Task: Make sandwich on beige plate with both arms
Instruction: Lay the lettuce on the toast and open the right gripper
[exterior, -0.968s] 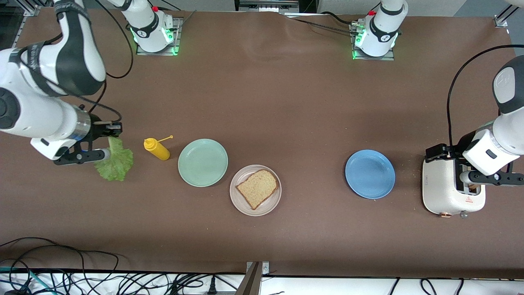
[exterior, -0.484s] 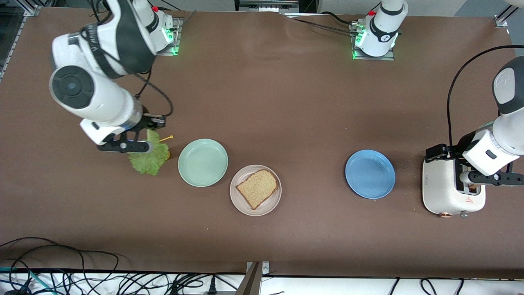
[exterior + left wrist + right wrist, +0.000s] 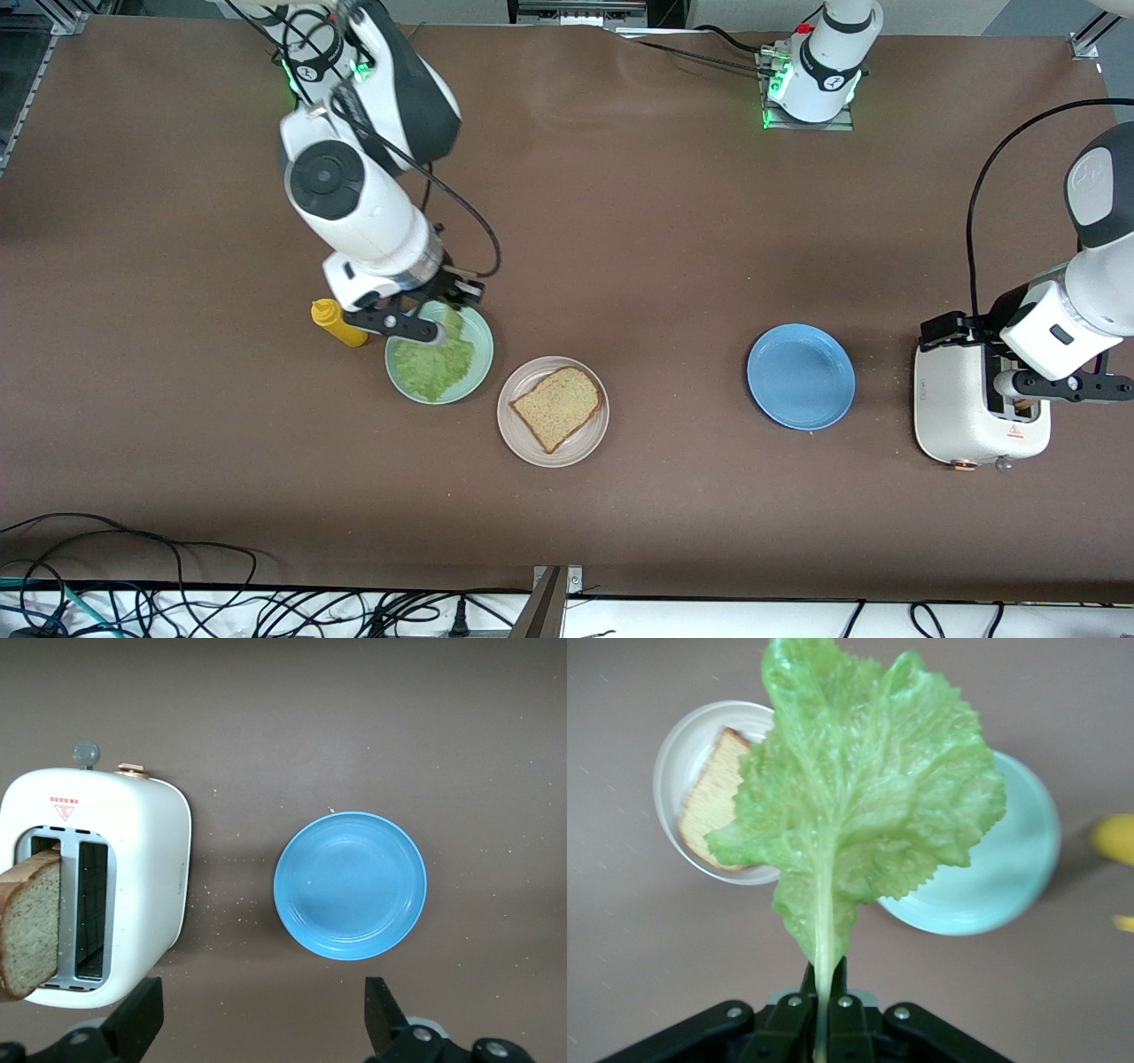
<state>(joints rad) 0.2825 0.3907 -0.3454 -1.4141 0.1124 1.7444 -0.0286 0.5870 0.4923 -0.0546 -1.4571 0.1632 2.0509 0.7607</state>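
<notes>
Up front, the right gripper (image 3: 440, 312) hangs over the mint-green plate (image 3: 479, 350), clamped on the stem of a lettuce leaf (image 3: 434, 363) that dangles above it. Beige plate (image 3: 532, 443) sits just beside the green plate, nearer the camera, w/ one bread slice (image 3: 556, 408) on it. Mustard bottle (image 3: 337, 322) stands beside the green plate toward the right arm's end; blue plate (image 3: 801, 377) and toaster (image 3: 961, 416) lie toward the left arm's end. Left gripper (image 3: 1019, 377) waits over the toaster.

Left wrist view: fingers (image 3: 383, 1014) spread wide, holding nothing; a bread slice (image 3: 31, 926) stands in a toaster (image 3: 142, 859) slot, blue plate (image 3: 351, 884) beside it.

Right wrist view: fingers (image 3: 806, 1010) pinch the lettuce (image 3: 859, 788) stem; beige plate (image 3: 678, 771) w/ bread (image 3: 713, 802) and green plate (image 3: 1010, 886) below.
</notes>
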